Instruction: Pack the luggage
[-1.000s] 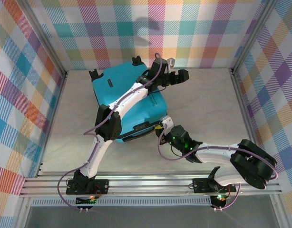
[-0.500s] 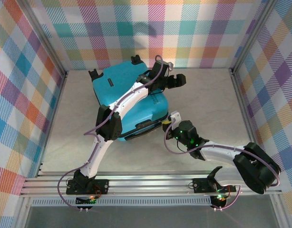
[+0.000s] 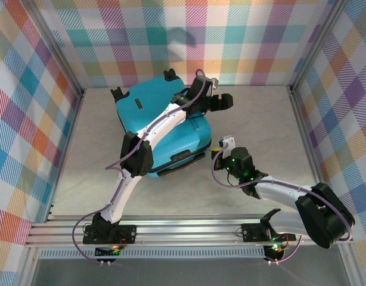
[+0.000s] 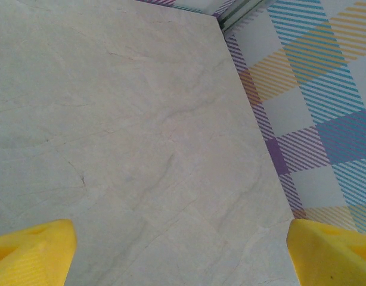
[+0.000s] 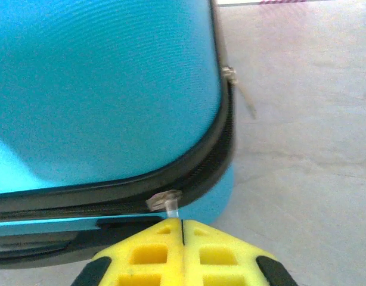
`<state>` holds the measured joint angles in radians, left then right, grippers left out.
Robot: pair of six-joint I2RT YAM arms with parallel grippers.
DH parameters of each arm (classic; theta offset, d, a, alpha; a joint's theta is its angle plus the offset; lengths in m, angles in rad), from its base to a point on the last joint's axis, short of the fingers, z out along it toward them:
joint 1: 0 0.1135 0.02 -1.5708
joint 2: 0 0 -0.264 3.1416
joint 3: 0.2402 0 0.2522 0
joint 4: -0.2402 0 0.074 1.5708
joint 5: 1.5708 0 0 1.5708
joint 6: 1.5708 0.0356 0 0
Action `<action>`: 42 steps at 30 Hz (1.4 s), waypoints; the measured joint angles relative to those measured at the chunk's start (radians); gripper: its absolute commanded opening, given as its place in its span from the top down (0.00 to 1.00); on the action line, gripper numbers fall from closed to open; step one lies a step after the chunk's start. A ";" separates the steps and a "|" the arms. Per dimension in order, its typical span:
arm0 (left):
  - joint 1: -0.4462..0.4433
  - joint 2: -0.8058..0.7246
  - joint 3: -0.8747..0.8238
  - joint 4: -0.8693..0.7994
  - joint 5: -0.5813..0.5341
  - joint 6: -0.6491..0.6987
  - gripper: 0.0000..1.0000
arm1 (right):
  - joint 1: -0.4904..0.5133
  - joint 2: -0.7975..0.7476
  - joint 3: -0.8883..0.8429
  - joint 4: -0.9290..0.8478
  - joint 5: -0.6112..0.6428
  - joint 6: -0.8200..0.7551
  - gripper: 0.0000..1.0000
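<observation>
The luggage (image 3: 165,128) is seen lying flat on the table (image 3: 260,125). Its 2 turquoise shells are brought together, with the black zipper band (image 5: 213,155) running between them. Black wheels (image 3: 170,75) are carried on the luggage's far edge.

The left arm is stretched across the top of the luggage. The left gripper (image 3: 223,101) is held over bare table just beyond the luggage's far right corner. In the left wrist view its 2 yellow fingertips (image 4: 31,247) are set wide apart, with nothing between them.

The right gripper (image 5: 182,225) is placed at the luggage's near right corner, close against the zipper band. Its 2 yellow fingers are pressed together, and the thin tab of a zipper pull (image 5: 168,202) is pinched between them. The slider is seated on the band just above the fingertips.

A 2nd zipper pull (image 5: 230,74) is seen farther along the band, on the luggage's right side, with its tab angled outward over the table.
</observation>
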<state>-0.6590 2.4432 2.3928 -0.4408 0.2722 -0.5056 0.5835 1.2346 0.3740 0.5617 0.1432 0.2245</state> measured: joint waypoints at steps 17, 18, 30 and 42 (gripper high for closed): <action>-0.015 -0.058 -0.159 0.105 0.056 0.017 0.13 | -0.086 0.122 0.054 0.094 0.003 0.003 1.00; -0.016 -0.068 -0.177 0.120 0.059 0.021 0.13 | -0.087 0.152 0.061 0.122 0.005 0.003 1.00; -0.017 -0.140 -0.293 0.172 0.068 0.031 0.14 | -0.107 0.353 0.100 0.388 -0.065 -0.004 1.00; -0.025 -0.225 -0.386 0.070 0.078 0.063 0.15 | -0.098 0.295 0.014 0.453 -0.203 -0.008 1.00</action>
<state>-0.6838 2.2185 2.0064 -0.3710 0.3504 -0.4423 0.4850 1.5299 0.3882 1.0145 -0.0601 0.2161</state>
